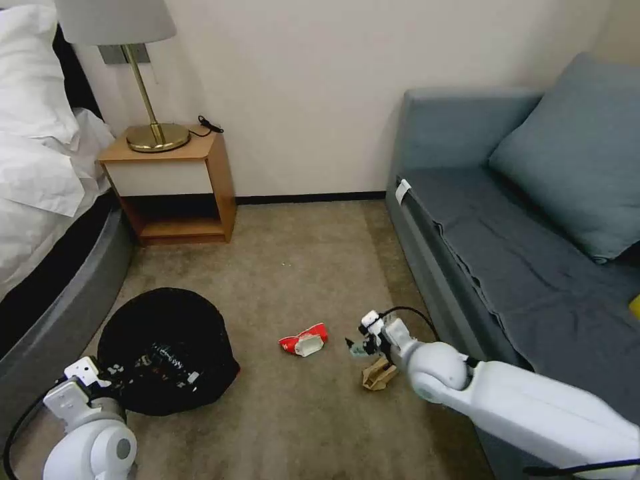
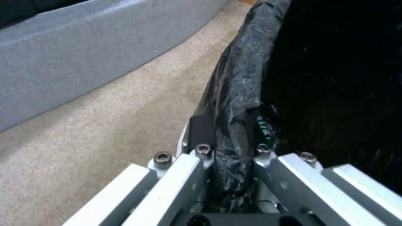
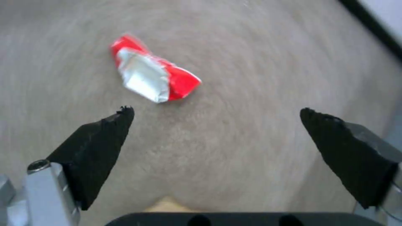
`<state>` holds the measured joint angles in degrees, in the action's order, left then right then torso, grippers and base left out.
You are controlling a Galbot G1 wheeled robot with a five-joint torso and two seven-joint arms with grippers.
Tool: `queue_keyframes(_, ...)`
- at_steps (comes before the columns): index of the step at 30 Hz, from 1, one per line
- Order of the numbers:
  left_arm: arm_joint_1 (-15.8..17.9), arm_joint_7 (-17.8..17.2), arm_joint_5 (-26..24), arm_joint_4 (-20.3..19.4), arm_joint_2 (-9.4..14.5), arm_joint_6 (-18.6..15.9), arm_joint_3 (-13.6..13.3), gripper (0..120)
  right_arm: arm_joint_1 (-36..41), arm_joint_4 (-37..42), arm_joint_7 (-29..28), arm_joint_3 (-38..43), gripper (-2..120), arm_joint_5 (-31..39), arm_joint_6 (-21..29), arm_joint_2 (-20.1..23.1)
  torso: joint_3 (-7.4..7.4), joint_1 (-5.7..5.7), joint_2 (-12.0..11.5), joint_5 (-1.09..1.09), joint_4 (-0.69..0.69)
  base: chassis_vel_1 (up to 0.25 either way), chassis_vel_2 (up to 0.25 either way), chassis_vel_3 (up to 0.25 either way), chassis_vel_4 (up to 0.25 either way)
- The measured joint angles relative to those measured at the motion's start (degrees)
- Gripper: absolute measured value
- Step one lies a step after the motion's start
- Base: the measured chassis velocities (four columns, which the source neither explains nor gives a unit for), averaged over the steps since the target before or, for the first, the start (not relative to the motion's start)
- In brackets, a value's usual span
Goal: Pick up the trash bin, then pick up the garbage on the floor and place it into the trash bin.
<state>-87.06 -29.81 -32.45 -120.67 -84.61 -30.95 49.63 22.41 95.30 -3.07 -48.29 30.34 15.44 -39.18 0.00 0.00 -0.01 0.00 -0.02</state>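
Note:
The trash bin (image 1: 167, 347), lined with a crinkly black bag, sits on the floor (image 1: 300, 267) at the left by the bed. My left gripper (image 1: 107, 375) is shut on its near rim; in the left wrist view the fingers (image 2: 201, 131) clamp the bag-covered rim (image 2: 238, 94). Something clear and shiny lies inside the bin. A red-and-white crumpled pack (image 1: 303, 340) lies mid-floor. My right gripper (image 1: 357, 347) hovers just right of it, open and empty; the right wrist view shows its gripper (image 3: 218, 114) wide open short of the pack (image 3: 150, 78). Tan crumpled paper (image 1: 379, 373) lies beneath the right wrist.
A bed (image 1: 40, 200) with a grey base runs along the left, close to the bin. A wooden nightstand (image 1: 173, 187) with a lamp stands at the back wall. A blue-grey sofa (image 1: 520, 233) lines the right side next to my right arm. Open carpet lies between.

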Motion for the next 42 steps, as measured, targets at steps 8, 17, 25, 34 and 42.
queue_keyframes(8, 0.0, 0.0, 0.1, 0.5, -0.2, 0.0, -0.3, 3, -10.2, -15.1, 33.6, -4.0, 98, -22.6, -22.2, -2.6, 0.0, 0.0, 0.0, 0.0, 0.01, 0.0, 0.0, 0.0, 0.0)
queue_keyframes(17, 0.5, 0.0, 0.3, 1.2, -0.2, 0.1, -0.4, 3, -12.6, -31.3, 52.9, -1.6, 97, -35.8, -34.9, -9.2, 0.0, 0.0, 0.0, 0.0, 0.02, 0.0, 0.0, 0.0, 0.0)
queue_keyframes(25, 1.3, 0.0, 0.9, 2.5, -0.3, 0.2, -0.8, 3, -11.9, -45.1, 53.4, -1.5, 97, -39.8, -40.6, -14.4, 0.0, 0.0, 0.0, -0.01, 0.01, 0.0, 0.0, 0.0, 0.0)
queue_keyframes(34, 1.4, 0.0, 1.1, 3.1, -0.3, 0.7, -0.9, 3, -10.2, -58.5, 50.1, 0.2, 97, -44.5, -46.2, -22.5, 0.0, 0.0, 0.0, 0.0, 0.01, 0.0, 0.0, 0.0, 0.0)
queue_keyframes(42, 1.0, 0.1, 1.2, 3.3, -0.2, 1.3, -0.5, 3, -9.2, -70.7, 45.8, 0.7, 97, -47.1, -50.4, -32.2, 0.0, 0.0, 0.0, -0.02, 0.04, 0.0, 0.0, 0.0, 0.0)
